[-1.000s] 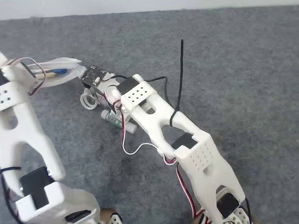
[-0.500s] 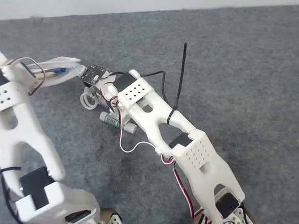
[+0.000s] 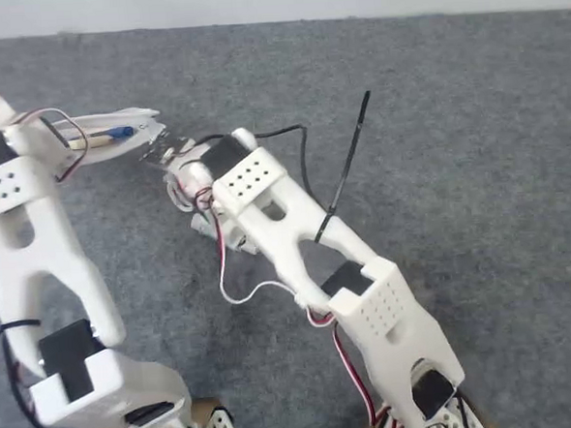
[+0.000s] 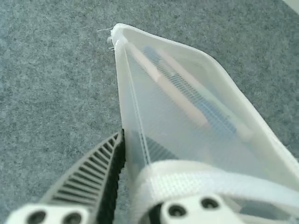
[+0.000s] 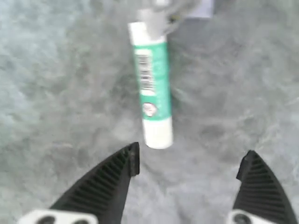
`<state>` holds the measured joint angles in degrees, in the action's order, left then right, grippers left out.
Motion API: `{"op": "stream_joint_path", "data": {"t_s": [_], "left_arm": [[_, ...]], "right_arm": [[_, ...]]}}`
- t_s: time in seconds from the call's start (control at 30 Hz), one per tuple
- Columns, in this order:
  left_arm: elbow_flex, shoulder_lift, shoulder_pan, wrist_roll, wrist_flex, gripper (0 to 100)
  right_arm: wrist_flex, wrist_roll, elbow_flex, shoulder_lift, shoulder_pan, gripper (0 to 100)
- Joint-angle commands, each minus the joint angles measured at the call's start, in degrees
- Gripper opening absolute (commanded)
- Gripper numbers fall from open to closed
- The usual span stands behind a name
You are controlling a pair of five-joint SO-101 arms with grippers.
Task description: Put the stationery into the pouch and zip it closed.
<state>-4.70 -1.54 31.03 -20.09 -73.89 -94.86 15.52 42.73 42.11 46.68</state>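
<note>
The translucent white pouch (image 4: 187, 107) has a pencil and a blue pen inside, and my left gripper (image 4: 128, 186) is shut on its edge. In the high view the pouch (image 3: 115, 127) is held at the far left of the grey carpet by my left gripper (image 3: 68, 145). A green-and-white glue stick (image 5: 152, 88) lies on the carpet just ahead of my right gripper (image 5: 190, 153), which is open, with a finger to either side of the stick's near end. From above, my right gripper (image 3: 171, 163) sits close to the pouch's mouth, and the arm covers part of the stick.
Grey carpet (image 3: 475, 144) spreads wide to the right and far side. A black cable (image 3: 345, 162) sticks up from the right arm. Something pale and blurred (image 5: 161, 7) lies at the glue stick's far end.
The right arm has swung left and farther out toward the pouch. It now covers part of the glue stick that showed beside it in the high view. The left arm and pouch have barely moved.
</note>
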Motion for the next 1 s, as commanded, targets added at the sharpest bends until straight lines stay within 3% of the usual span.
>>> {"op": "stream_joint_path", "data": {"t_s": [0.0, 0.23, 0.5, 0.8, 0.97], "left_arm": [[-1.7, 1.2, -0.3, -0.5, 1.1, 1], [-1.7, 1.2, -0.1, -0.5, 1.1, 1], [-1.7, 1.2, -0.1, -0.5, 1.0, 1], [-1.7, 1.2, -0.1, -0.5, 0.9, 1], [-1.7, 1.2, -0.1, -0.5, 0.9, 1]], "right_arm": [[1.5, -0.6, 2.1, -0.9, 2.1, 33.0], [9.9, -0.6, 2.5, 7.8, 2.4, 32.9], [11.7, -0.5, 2.5, 10.5, 2.0, 32.4], [14.4, -0.1, 2.5, 11.7, 1.4, 0.0], [9.4, -0.1, 2.5, 6.8, -0.4, 0.4]]}}
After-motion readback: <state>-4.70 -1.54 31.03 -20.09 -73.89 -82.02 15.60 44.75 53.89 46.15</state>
